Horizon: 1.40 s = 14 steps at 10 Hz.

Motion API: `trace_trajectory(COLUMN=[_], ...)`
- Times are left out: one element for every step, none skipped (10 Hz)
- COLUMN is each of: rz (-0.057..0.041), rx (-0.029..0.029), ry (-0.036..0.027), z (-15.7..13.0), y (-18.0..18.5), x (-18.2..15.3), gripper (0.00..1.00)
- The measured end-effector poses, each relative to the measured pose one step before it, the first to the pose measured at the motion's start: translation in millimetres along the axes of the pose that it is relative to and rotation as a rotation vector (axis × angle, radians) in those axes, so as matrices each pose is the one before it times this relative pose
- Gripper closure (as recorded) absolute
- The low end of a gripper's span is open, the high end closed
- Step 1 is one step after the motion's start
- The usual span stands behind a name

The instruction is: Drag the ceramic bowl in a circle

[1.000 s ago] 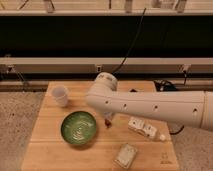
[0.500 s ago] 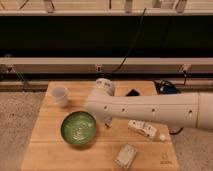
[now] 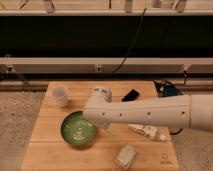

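The ceramic bowl [image 3: 77, 130], wide, green and shallow with pale swirl lines inside, sits on the left part of the wooden table [image 3: 45, 152]. My white arm reaches in from the right across the table. Its thick wrist end lies over the bowl's right rim. The gripper [image 3: 98, 121] is at the underside of that wrist, at the bowl's right edge, and is mostly hidden by the arm.
A small white cup [image 3: 60, 95] stands behind the bowl at the back left. A black object [image 3: 131, 95] and a blue object [image 3: 167, 90] lie at the back right. A white packet [image 3: 147, 131] lies under the arm, and a wrapped pack [image 3: 126, 155] lies near the front edge.
The arm's wrist end has shifted a little to the left, onto the bowl's right rim. The bowl has stayed where it was.
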State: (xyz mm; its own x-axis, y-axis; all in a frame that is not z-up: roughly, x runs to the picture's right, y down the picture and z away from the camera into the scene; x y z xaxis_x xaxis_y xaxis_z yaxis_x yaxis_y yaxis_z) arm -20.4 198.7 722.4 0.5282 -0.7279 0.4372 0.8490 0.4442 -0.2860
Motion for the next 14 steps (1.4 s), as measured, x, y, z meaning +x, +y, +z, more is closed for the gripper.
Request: trace_trajectory(rz=[-0.00782, -0.01180, -0.00586, -0.00630, -0.00481, -0.00824, -0.00882, -0.00543, -0.00628, -0.00320, -0.00531, -0.00909, -0.00845, -0.00646], rx=[0.00118, 0.00202, 0.00054, 0.00096, 0.00229, -0.00031, 0.00047, -0.00020, -0.00149, 0.00135, 0.00046, 0.00249, 0.00039, 0.00047], ry=[-0.00227, -0.00551, -0.00453, -0.00430, -0.00387, -0.00672, -0.00415, -0.00437, -0.00689, -0.00407, -0.00381, -0.00410, -0.00485, -0.00647], z=[0.47, 3.05, 4.21, 3.69, 1.56, 1.86, 1.36, 1.40, 3.21, 1.80, 1.98, 0.87, 0.97, 1.24], y=[-1.72, -1.76, -0.42, -1.03, -1.85, -1.41, -1.73, -0.84, 0.00, -0.44, -0.56, -2.30, -1.99, -1.66], x=[-3.03, -4.72, -3.42, -3.17, 0.01, -0.38, 0.42, -0.08, 1.17, 1.04, 0.55, -0.38, -0.97, -1.02], gripper=[0.20, 0.20, 0.20, 0.20, 0.20, 0.20, 0.20, 0.20, 0.20, 0.20, 0.20, 0.20, 0.20, 0.20])
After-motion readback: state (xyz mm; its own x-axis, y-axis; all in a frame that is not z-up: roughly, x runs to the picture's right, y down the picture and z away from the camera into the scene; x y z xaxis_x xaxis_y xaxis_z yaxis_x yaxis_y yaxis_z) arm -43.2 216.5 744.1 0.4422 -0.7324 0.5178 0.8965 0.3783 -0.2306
